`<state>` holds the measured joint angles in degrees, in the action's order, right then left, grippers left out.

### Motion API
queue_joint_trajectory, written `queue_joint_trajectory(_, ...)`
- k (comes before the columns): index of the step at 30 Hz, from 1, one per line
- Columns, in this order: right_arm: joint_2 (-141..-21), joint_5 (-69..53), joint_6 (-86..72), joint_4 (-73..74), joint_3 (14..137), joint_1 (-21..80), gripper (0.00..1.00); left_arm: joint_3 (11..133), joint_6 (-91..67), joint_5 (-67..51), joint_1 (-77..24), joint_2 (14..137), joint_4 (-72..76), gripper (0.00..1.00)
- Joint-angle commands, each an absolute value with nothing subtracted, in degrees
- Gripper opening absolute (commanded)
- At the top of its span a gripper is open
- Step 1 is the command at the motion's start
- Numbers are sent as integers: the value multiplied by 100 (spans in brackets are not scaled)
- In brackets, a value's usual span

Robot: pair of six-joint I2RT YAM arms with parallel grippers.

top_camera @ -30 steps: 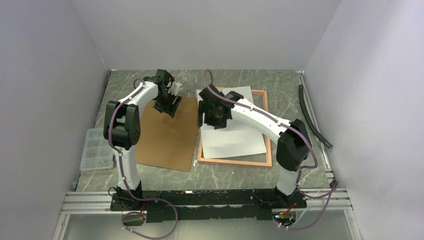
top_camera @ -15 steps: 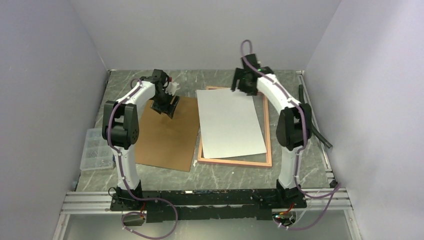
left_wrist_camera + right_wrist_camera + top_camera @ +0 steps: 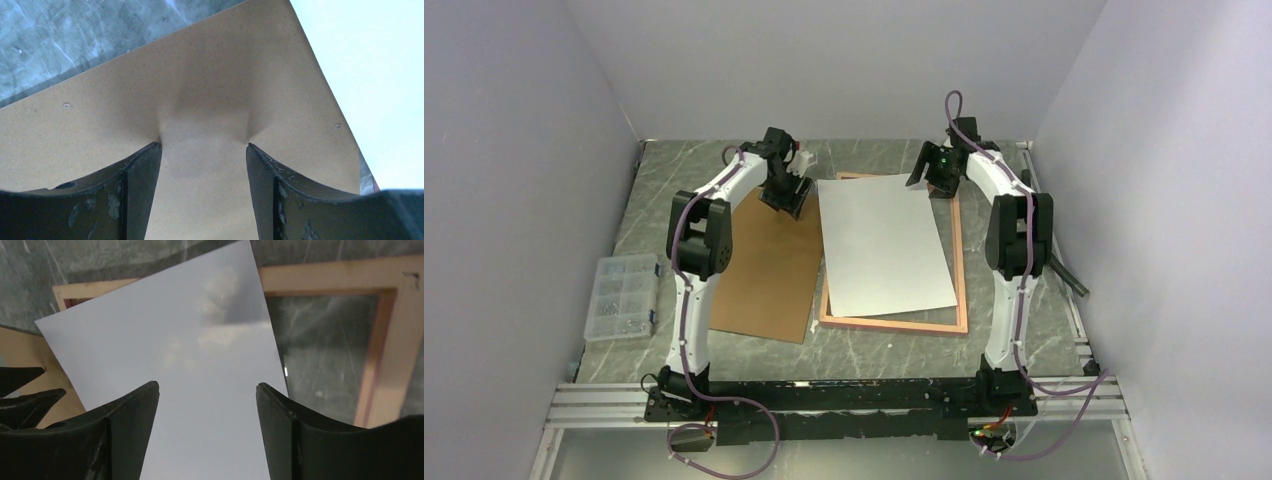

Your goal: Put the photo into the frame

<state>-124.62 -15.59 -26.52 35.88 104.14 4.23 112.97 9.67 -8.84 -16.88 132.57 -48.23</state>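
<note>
While photo lies askew on frame (white back up), left gripper spread over backing board, right gripper spread.

High rear overview — close downward wrist views, photo shared

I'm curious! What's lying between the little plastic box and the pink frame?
A flat brown board lies between the plastic box and the frame, seen in the top view.
</note>
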Motion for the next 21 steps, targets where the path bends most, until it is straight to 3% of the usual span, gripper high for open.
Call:
queue_joint_trajectory(1,-12793,-2174,-2509,2929,10897,199,75,11584,768,-1066,-1756,13308,-4765,68)
queue_joint_trajectory(21,-13456,-2654,-2615,2458,11056,18,70,11800,521,-1173,-1990,13640,-4466,62)
